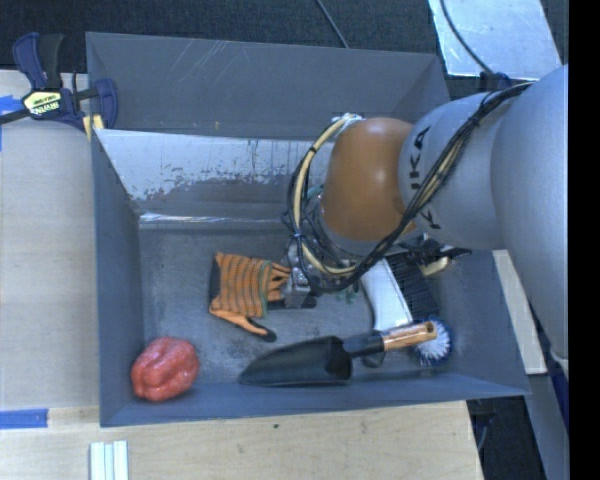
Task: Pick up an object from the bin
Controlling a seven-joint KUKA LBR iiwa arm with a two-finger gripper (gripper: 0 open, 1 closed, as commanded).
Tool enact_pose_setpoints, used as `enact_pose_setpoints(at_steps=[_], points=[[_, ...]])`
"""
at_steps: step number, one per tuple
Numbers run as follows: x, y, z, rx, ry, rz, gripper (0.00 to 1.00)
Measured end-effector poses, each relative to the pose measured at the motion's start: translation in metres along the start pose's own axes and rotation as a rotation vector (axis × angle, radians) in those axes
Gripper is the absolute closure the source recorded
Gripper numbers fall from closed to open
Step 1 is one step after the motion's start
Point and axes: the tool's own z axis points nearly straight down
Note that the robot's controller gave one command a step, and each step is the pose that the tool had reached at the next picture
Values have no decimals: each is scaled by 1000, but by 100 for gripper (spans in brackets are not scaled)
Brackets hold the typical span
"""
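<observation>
An orange glove with black stripes (240, 286) lies crumpled on the floor of the grey bin (116, 268), near the middle of the frame and a little left of centre. The gripper (302, 288) is down at the glove's right edge, touching or just beside it. Its tip is dark and partly hidden under the wrist, so whether it is clenched on the glove or released cannot be told. Above it sits the wrist's orange cover (365, 178), ringed by looping cables, and the grey arm (490, 168) runs off to the right of the frame. Just right of the gripper lies a white-handled brush with black bristles (386, 300). Below it, along the bin's lower wall, lie a black trowel (298, 364) with an orange-brown handle and a small round brush with white and blue bristles. A red lumpy thing (165, 368) sits in the lower left corner, well apart from the glove.
</observation>
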Motion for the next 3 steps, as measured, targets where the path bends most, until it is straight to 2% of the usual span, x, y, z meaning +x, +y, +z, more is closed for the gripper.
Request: enact_pose_setpoints(at_steps=[1,2,3], points=[[-2,0,-29,-1,-4,0,100],[-2,0,-62,0,0,-1,100],[-4,0,-89,-2,-8,-1,100]])
